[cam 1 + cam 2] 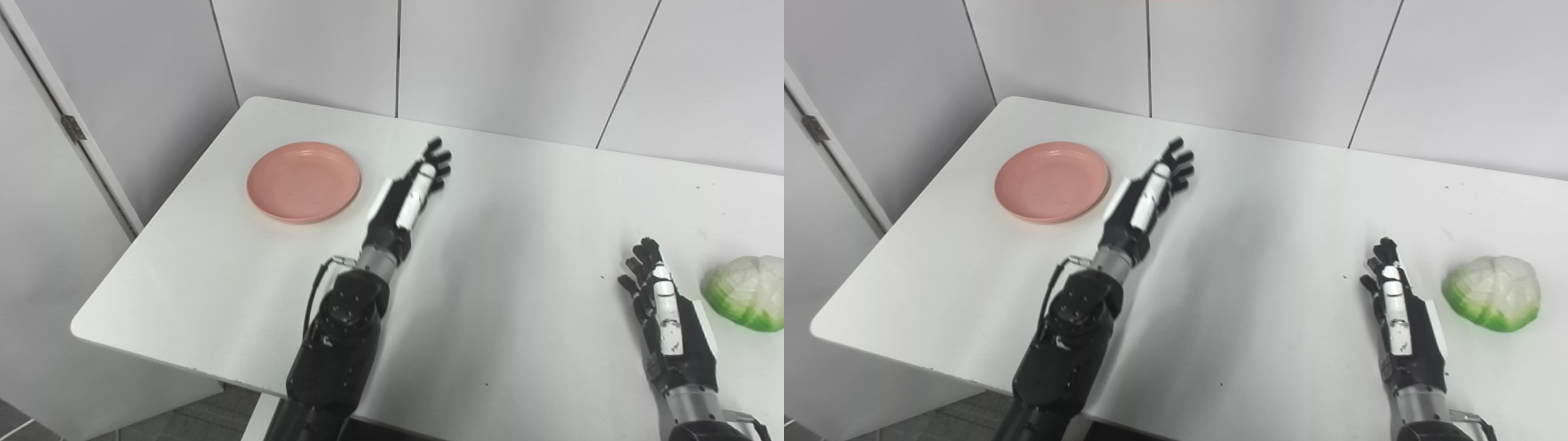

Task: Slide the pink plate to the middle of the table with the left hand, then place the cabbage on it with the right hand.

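Note:
A pink plate (304,181) lies flat on the white table (490,202) toward its far left. My left hand (411,190) is open and empty, raised a little above the table just right of the plate, fingers pointing away. A pale green and white cabbage (746,291) lies on the table at the right. My right hand (661,306) is open and empty, low near the table, just left of the cabbage and apart from it.
White wall panels (490,55) stand behind the table. A door with a hinge (72,127) is at the left. The table's left edge (153,220) runs close to the plate.

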Robot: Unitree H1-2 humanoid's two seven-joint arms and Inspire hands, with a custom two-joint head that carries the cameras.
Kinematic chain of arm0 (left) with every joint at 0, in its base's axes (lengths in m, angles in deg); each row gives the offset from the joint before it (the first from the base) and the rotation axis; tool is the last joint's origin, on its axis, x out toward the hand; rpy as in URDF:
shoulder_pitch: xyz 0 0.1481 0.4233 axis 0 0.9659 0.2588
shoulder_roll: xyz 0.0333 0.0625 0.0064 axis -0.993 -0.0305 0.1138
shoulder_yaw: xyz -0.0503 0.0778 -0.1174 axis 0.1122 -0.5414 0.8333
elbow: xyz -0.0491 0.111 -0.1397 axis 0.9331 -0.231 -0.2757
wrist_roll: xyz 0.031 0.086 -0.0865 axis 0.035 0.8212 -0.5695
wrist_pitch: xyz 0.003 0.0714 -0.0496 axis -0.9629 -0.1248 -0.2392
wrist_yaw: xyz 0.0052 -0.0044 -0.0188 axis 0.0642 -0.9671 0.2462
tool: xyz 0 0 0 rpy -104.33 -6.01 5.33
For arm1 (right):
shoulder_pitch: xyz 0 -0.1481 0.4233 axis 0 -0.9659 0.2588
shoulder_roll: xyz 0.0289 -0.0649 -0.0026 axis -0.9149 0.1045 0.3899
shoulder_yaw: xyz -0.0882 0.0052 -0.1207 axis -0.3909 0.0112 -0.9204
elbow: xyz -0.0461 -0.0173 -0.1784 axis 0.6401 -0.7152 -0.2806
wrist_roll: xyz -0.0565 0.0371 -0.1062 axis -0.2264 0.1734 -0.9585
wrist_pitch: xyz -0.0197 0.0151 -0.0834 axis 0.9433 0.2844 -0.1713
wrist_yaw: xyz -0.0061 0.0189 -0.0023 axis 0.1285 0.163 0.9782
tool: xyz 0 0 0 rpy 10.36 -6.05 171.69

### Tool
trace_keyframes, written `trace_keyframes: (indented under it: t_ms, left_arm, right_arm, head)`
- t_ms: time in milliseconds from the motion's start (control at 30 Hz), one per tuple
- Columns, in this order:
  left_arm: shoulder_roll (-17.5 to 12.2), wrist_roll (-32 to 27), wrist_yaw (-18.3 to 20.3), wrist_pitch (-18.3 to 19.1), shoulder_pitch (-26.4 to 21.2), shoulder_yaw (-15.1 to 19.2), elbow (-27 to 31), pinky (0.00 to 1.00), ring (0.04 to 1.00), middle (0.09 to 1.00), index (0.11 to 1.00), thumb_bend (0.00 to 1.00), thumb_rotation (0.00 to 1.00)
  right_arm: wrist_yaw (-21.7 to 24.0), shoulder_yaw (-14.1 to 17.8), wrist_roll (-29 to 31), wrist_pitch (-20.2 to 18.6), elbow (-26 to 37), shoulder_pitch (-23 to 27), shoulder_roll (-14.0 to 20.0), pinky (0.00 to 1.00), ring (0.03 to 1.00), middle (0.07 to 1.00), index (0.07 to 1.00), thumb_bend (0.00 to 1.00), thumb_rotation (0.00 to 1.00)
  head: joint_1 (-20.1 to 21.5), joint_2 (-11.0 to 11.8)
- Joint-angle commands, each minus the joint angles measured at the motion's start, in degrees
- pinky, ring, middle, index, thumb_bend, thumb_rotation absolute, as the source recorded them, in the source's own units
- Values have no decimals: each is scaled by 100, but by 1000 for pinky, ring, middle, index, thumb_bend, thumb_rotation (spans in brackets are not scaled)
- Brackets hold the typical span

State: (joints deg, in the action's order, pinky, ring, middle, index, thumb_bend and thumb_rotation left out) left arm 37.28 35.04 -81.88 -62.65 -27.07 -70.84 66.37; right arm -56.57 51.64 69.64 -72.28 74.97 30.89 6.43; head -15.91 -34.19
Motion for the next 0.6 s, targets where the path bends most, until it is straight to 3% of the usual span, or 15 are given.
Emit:
trace_keyframes:
  t_ms: [0,300,567]
  left_arm:
    - [-9,-105,-10,2,-232,18,223,935,923,937,935,477,1000]
    - [-289,-91,-310,207,-656,517,828,913,926,936,931,478,1000]
    - [-696,-81,-641,70,-980,1046,710,902,912,927,918,469,1000]
  right_arm:
    - [-46,31,-20,104,-123,72,4,993,971,971,970,245,1000]
    - [4,50,54,92,-105,68,13,1000,982,977,975,259,1000]
    - [52,52,103,119,-123,68,27,1000,996,988,985,258,1000]
  head:
    - [5,5]
    - [-100,15]
    - [-119,-2]
